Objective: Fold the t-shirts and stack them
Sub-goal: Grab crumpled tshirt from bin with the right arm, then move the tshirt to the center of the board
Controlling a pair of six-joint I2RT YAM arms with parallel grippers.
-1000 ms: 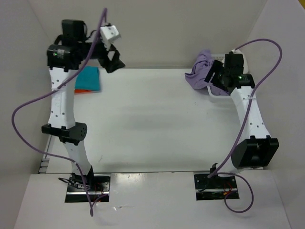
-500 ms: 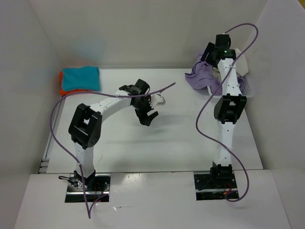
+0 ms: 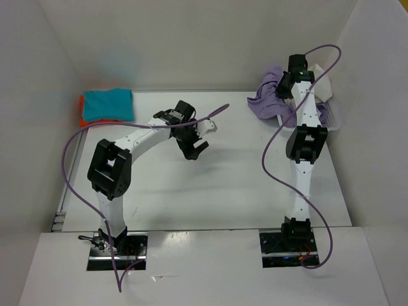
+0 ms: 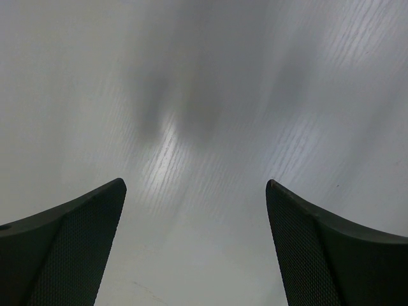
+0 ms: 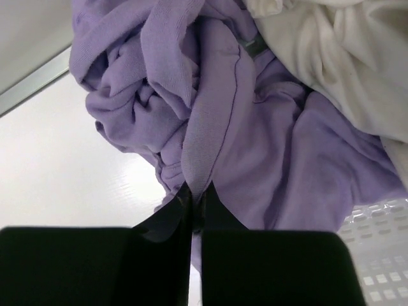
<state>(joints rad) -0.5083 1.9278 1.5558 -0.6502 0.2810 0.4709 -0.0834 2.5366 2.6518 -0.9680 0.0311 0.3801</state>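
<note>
Two folded tees lie upper left overhead, teal t-shirt (image 3: 109,104) on orange t-shirt (image 3: 81,119); lavender t-shirt (image 3: 266,103) heaps upper right. Left wrist: left gripper (image 4: 194,191) gapes over bare table (image 4: 191,95). Right wrist: right gripper (image 5: 196,199) pinches a lavender ridge; limp, light cloth, likely trailing.

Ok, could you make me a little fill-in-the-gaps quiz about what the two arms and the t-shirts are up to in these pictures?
1. The right gripper is ____ on a fold of the lavender t-shirt.
2. The left gripper hangs over the bare table with its jaws ____.
3. In the far left corner, the folded teal t-shirt lies ____ the orange t-shirt.
Missing words: shut; open; on top of.
</note>
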